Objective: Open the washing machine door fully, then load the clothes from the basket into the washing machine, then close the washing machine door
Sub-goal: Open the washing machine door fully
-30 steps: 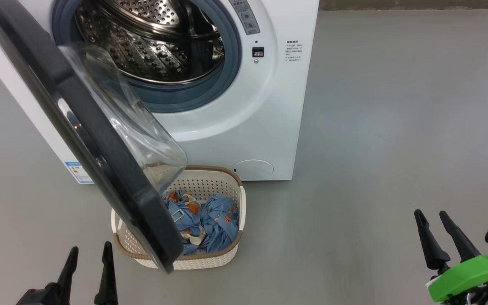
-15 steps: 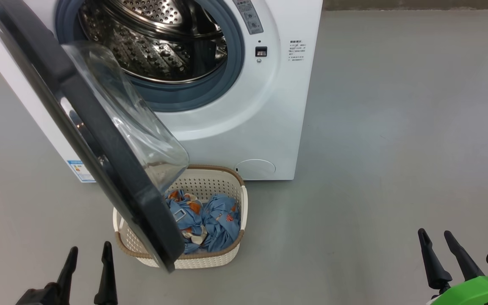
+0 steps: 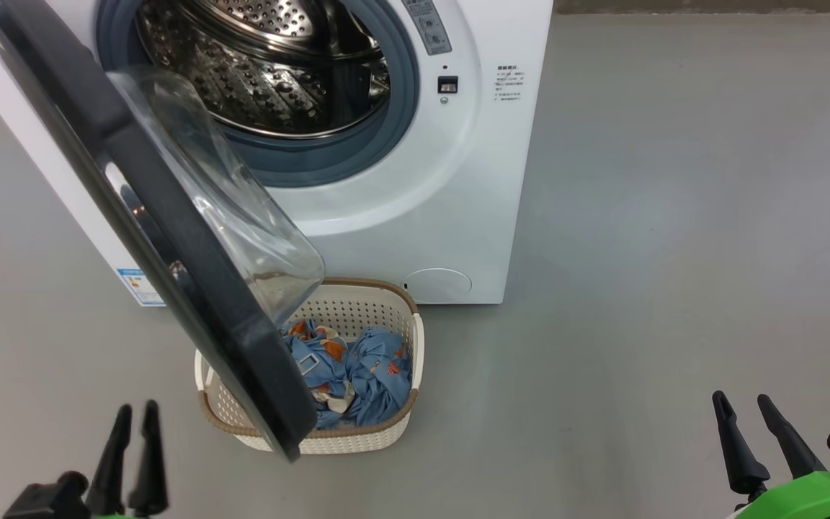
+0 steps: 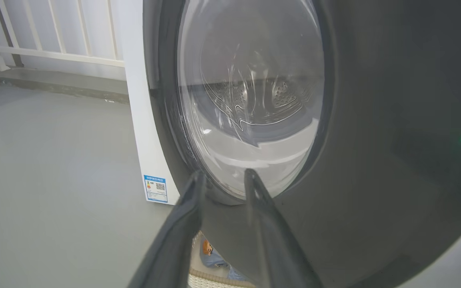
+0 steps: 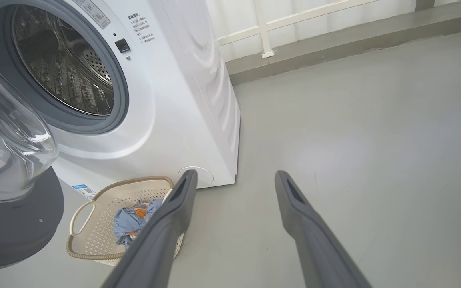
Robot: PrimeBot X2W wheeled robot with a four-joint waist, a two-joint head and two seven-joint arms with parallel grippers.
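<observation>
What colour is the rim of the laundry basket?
Brown, on a cream basket; the head view shows it best.

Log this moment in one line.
washing machine door open; clothes in basket; drum empty; left gripper open, empty; right gripper open, empty

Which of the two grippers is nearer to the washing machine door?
The left gripper, just beside the lower edge of the washing machine door. The right gripper is far off to the right, over the floor.
</observation>
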